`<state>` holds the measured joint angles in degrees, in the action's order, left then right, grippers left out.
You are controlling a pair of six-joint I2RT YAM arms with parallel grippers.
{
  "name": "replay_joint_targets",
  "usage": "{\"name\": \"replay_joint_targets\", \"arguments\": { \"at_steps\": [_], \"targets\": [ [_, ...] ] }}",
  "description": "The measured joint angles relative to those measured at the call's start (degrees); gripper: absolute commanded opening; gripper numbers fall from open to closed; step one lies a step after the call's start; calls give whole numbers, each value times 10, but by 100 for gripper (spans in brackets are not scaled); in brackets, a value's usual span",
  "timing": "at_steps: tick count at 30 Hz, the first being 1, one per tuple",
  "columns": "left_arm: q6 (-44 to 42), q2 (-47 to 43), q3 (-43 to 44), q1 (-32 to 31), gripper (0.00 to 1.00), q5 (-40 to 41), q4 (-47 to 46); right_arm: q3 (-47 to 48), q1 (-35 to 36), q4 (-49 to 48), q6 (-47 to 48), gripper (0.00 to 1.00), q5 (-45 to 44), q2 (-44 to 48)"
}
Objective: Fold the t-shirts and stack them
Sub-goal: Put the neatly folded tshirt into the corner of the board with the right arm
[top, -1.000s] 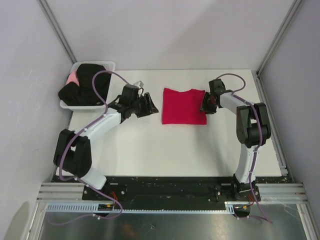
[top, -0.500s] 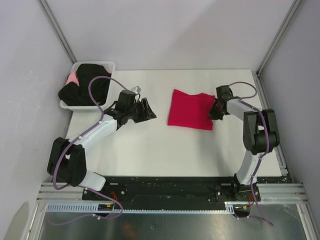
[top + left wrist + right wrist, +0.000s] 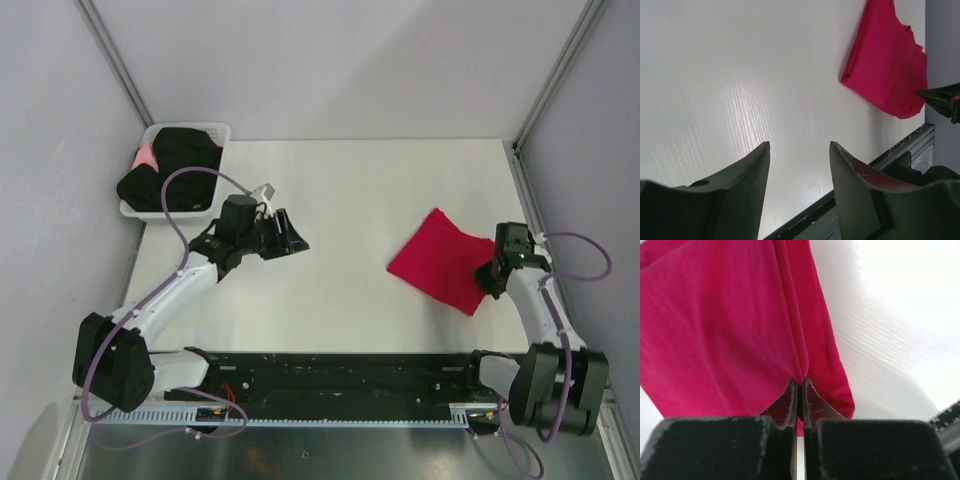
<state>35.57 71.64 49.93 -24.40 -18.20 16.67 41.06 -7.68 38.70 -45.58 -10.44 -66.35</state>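
While my right gripper (image 3: 799,383) pinches the red t-shirt (image 3: 440,265) at 4 o'clock, presumably for dragging, my left gripper (image 3: 799,147) hovers half open.

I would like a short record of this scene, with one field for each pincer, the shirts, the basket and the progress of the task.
left pincer: open, holding nothing, over bare table
right pincer: shut on an edge of the red t-shirt
red t-shirt: folded, lying askew on the right side of the table
black t-shirts: heaped unfolded in the white basket, hanging over its rim
white basket: far left corner of the table
stack: none formed yet
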Motion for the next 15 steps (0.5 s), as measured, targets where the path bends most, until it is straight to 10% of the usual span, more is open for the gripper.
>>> {"name": "replay_joint_targets", "arguments": {
  "at_steps": [3,10,15],
  "targets": [
    [0,-22,-4,0,55,-6,8,-6,-23,46,-30,1,-22,50],
    [0,-49,-4,0,55,-17,16,-37,-39,115,-78,52,-24,94],
    [0,-52,-4,0,56,-18,22,-37,-42,159,-71,62,-17,149]
  ]
}}
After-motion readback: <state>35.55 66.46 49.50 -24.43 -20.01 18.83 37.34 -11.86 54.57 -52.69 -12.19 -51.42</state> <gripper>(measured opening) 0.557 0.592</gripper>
